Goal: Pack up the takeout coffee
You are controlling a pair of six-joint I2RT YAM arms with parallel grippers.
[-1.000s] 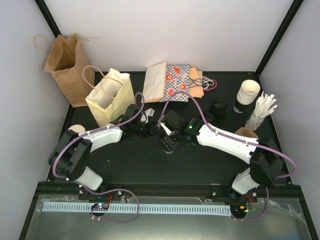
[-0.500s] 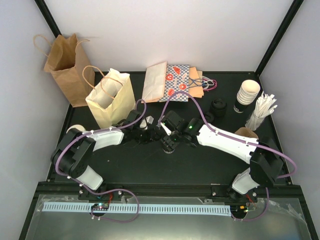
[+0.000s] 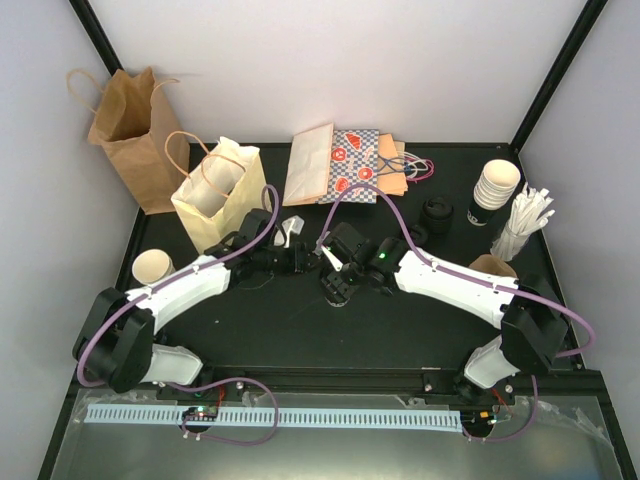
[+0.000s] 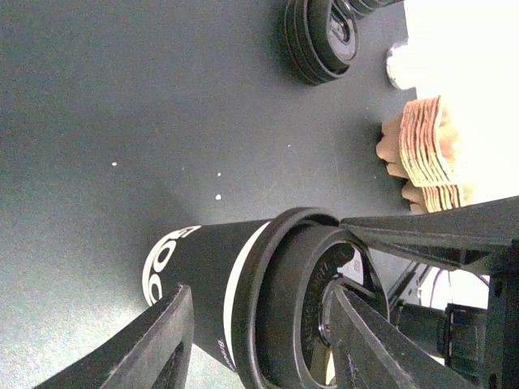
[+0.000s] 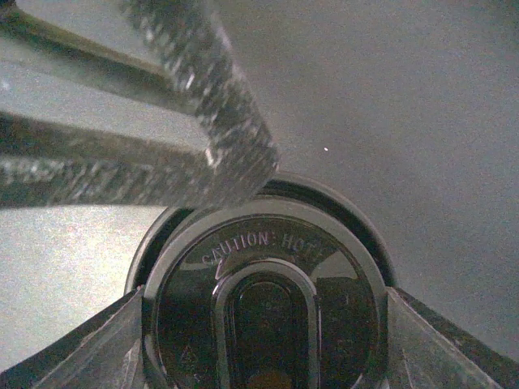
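The takeout coffee is a black cup (image 3: 334,294) with white lettering (image 4: 195,259) and a black lid (image 5: 263,267) marked "CAUTION: HOT". It stands mid-table. My right gripper (image 3: 335,282) comes down from above and is shut on the cup at its lid, one finger on each side of the rim (image 5: 261,304). My left gripper (image 3: 297,258) reaches in from the left, rolled on its side. It is open (image 4: 261,296), one finger low by the cup's body, the other across the lid's top. That upper left finger (image 5: 203,138) shows over the lid's edge.
A cream handled bag (image 3: 220,200) stands upright just behind the left gripper, a brown bag (image 3: 135,135) farther left. An open cup (image 3: 152,268) stands at the left edge. Flat bags (image 3: 345,165) lie at the back. Lids (image 3: 436,215), stacked cups (image 3: 497,185), white sticks (image 3: 525,220) and sleeves (image 3: 490,265) crowd the right.
The left jaws have widened around the cup, and the left arm's elbow has swung out to the left, uncovering the open cup. The right arm and the lidded cup have stayed put.
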